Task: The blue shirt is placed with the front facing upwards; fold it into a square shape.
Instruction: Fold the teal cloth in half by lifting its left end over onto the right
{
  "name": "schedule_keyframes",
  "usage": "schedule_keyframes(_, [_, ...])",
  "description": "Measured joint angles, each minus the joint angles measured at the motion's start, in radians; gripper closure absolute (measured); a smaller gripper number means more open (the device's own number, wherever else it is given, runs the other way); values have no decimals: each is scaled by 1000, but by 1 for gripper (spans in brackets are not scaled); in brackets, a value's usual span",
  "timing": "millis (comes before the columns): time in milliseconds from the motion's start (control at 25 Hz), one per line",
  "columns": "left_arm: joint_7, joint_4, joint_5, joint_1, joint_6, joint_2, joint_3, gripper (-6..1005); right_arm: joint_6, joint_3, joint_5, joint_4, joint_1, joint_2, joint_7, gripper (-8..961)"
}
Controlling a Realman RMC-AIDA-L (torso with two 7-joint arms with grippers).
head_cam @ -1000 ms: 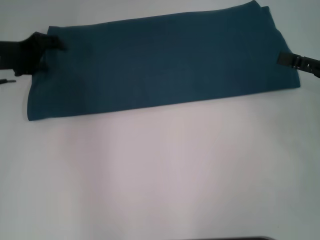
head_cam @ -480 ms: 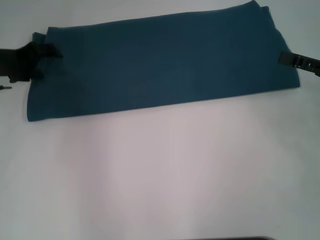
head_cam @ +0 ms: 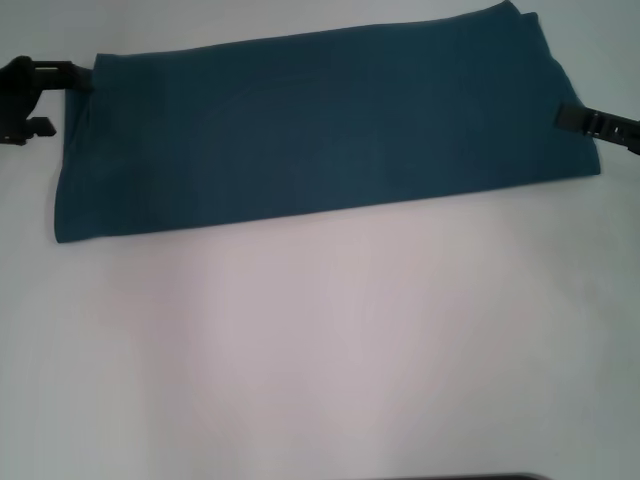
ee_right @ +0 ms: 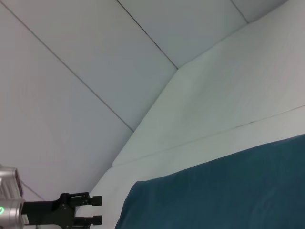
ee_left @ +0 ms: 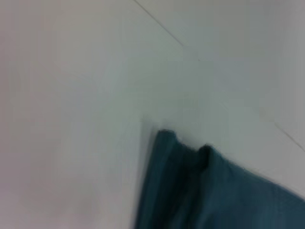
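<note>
While the blue shirt (head_cam: 320, 125) lies flat as a long folded band across the far half of the white table (head_cam: 320, 350), the left gripper (head_cam: 48, 98) sits at 9 o'clock of it, jaws spread, just off the cloth's corner. At 3 o'clock, the right gripper (head_cam: 572, 116) overlaps the shirt's edge; its jaw state cannot be told

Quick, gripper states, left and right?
Left gripper: open, empty, just off the blue shirt.
Right gripper: at the shirt's opposite edge.
</note>
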Motion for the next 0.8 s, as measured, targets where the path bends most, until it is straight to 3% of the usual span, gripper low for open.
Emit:
schedule_keyframes(80, [-4, 59, 16, -33, 41, 48, 7, 203, 0, -1, -5, 0, 0, 0, 5, 85])
schedule_keyframes(120, [-4, 59, 16, -33, 41, 48, 7, 203, 0, -1, -10, 0, 0, -1, 10, 85])
schedule_keyframes(160, [7, 116, 36, -76, 83, 99, 10, 203, 0, -1, -18, 0, 1, -2, 15, 85])
schedule_keyframes(280, [43, 132, 48, -105, 110, 125, 19, 203, -1, -2, -36, -2, 5, -5, 23, 85])
schedule_keyframes(560, [218, 116, 74, -136, 104, 114, 79, 202, -1, -1, -40, -1, 8, -5, 20, 85])
schedule_keyframes(800, [61, 118, 159, -124, 19, 80, 76, 202, -2, 2, -40, -1, 10, -5, 21, 85])
